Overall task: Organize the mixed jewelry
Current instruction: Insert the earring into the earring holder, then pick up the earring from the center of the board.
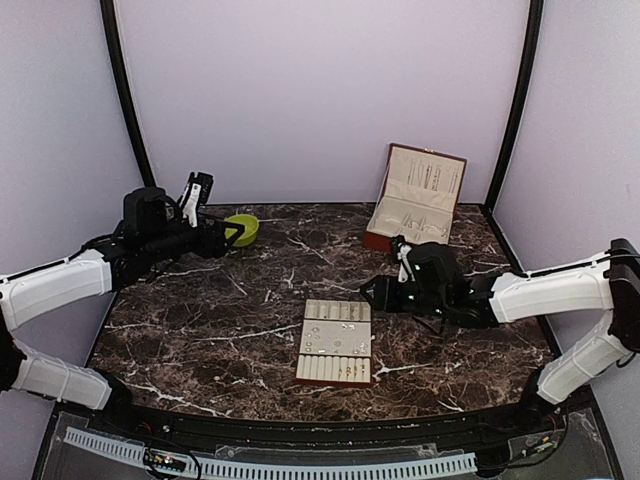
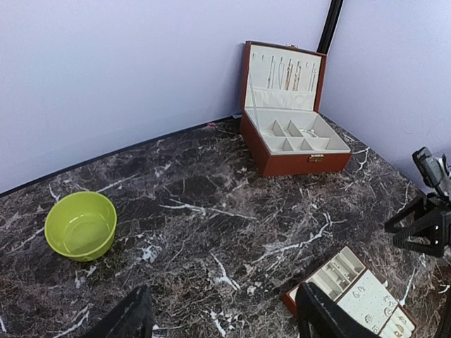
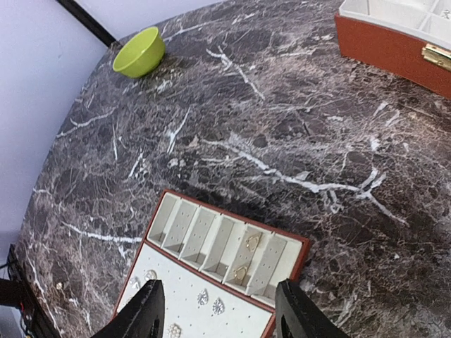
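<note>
Tiny silvery jewelry [image 3: 246, 243], small rings and studs, sits in the slots and on the pad of a beige tray [image 3: 180, 225] mid-worktop [image 3: 282, 141], which is dark white-veined marble under pale lilac walls [image 1: 320, 90]. The right hand [image 3: 218, 313] hangs over the tray, spread and empty. The left hand [image 2: 225, 317], also spread, is near a green bowl [image 2: 81, 225].

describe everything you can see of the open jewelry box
The jewelry box is reddish-brown outside, cream-lined inside, standing open at the back right corner of the table. Its lid is raised, thin chains hanging inside it. The base has compartments; a gold clasp sits on its front. Nothing else visibly touches it.
</note>
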You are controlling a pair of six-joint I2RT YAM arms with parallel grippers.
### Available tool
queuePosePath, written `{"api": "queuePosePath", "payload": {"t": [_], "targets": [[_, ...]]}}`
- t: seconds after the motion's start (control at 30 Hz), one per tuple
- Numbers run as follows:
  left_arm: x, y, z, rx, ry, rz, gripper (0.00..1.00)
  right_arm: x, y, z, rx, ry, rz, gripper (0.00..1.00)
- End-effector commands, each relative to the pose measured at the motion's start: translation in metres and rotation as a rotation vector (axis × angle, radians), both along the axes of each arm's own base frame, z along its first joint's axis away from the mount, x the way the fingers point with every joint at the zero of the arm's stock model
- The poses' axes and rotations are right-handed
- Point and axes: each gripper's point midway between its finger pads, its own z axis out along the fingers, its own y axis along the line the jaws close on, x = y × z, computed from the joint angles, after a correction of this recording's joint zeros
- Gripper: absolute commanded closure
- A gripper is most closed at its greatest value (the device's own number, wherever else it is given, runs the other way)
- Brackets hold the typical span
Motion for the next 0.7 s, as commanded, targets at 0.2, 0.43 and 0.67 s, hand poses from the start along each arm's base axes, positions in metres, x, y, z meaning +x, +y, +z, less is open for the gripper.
{"api": "queuePosePath", "payload": {"t": [0.2,0.43,0.67], "targets": [[-0.036,0.009,-0.057,0.035,0.248,0.056,0.35,0.023,-0.021,0.039,0.238,-0.133,-0.046,0.45],[-0.106,0.022,-0.119,0.053,0.580,0.177,0.42,0.022,-0.030,0.034,0.209,-0.157,-0.048,0.46],[-0.168,0.033,-0.168,0.130,0.902,0.255,0.45,0.018,-0.034,0.035,0.217,-0.173,-0.045,0.46]]}}
